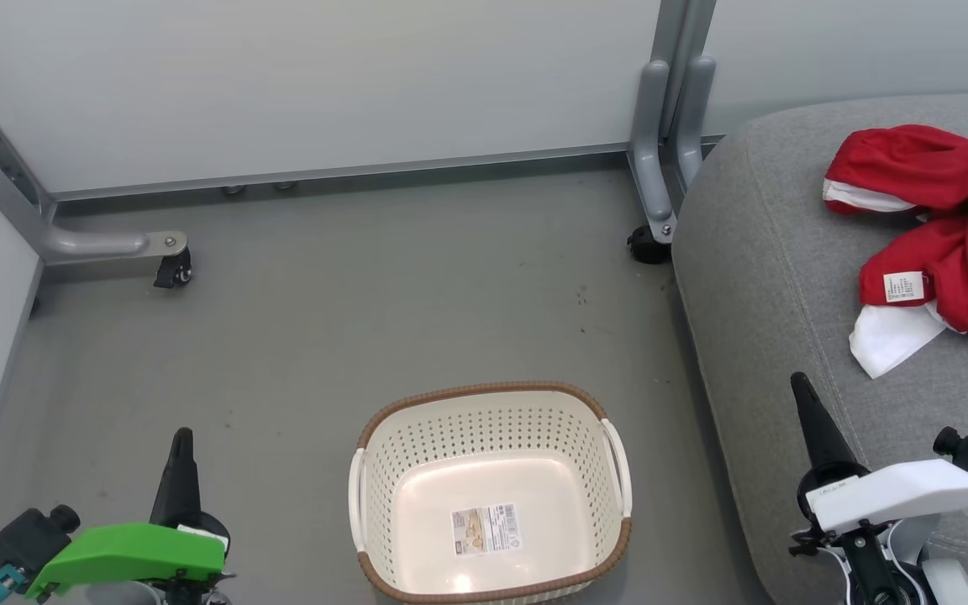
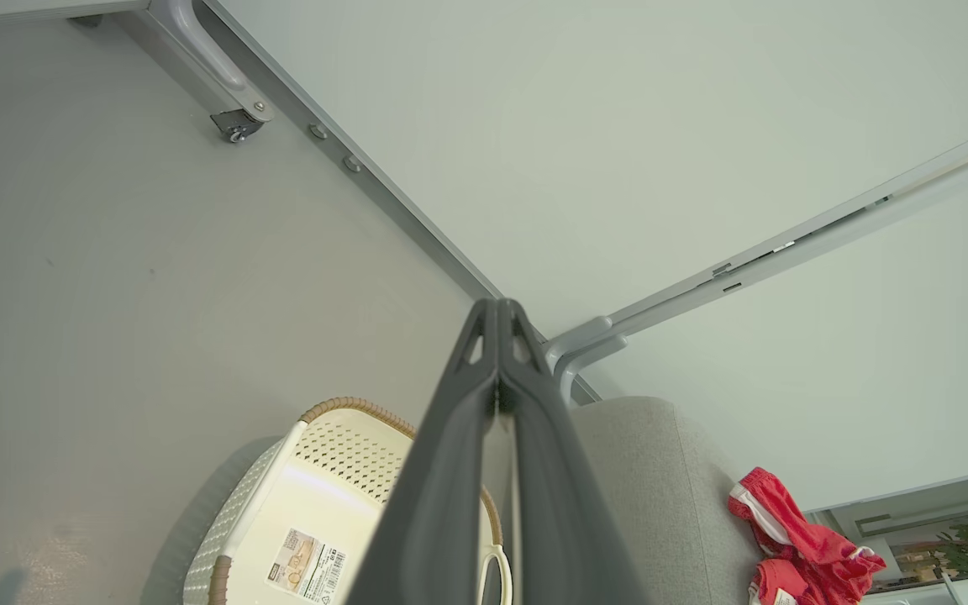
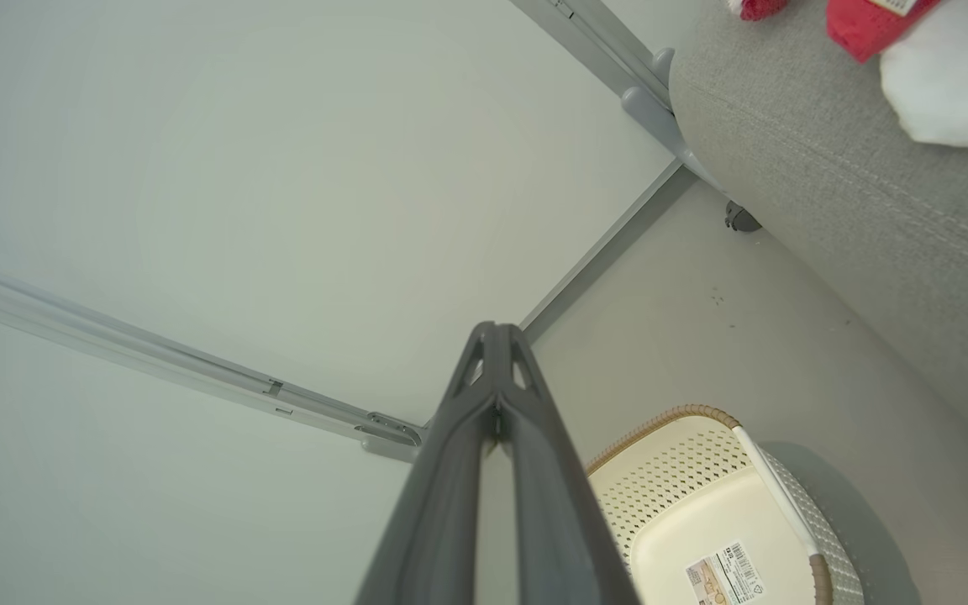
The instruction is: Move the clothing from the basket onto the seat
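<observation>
- Both garments of the clothing (image 1: pixel 946 227) are lying on the seat (image 1: pixel 770 277), bunched in one red and white heap near its far right side.
- The basket (image 1: pixel 484 428) sits on the floor with nothing in it, so as far as we can judge there's nothing left to pick.
- The relation that matters: the heap lies forward and to the right of both arms. The basket is down between them, just beside the seat's edge.
- The heap's long axis runs roughly far to near along the right side of the head view, with a white bit trailing towards us.
- The right gripper (image 1: pixel 802 393) is clearly the nearer one, hanging over the front of the seat. The left gripper (image 1: pixel 184 439) is on the far side of the basket, well apart from the clothes.
- If anything needs nudging or straightening, we'd say it's a right-arm job.
- Both grippers are clenched with the fingers pressed together, and nothing is caught in either one.
- Writing-wise, there's a barcode sticker (image 1: pixel 486 529) on the basket's base with a small picture on it, but the text is too small for us to read.
- The white tag (image 1: pixel 905 286) on the nearer red piece has printed lines, also unreadable, and we can't make out any brand.
</observation>
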